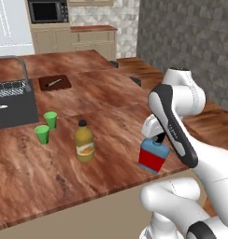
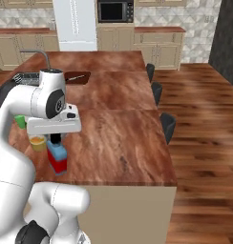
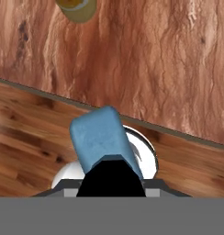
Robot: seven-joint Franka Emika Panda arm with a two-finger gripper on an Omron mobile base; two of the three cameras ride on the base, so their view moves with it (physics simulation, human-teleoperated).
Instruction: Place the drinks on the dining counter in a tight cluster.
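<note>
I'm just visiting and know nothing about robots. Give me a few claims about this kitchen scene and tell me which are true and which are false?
1. The tool grips the blue flask by its top. True.
2. The amber bottle lies tipped over on the dining counter. False: it stands upright.
3. Two green cups stand between the amber bottle and the sink. True.
4. The blue flask touches the amber bottle. False: bare counter separates them.
5. The microwave sits on the dining counter. False: it is set in the cabinets at the far wall.
</note>
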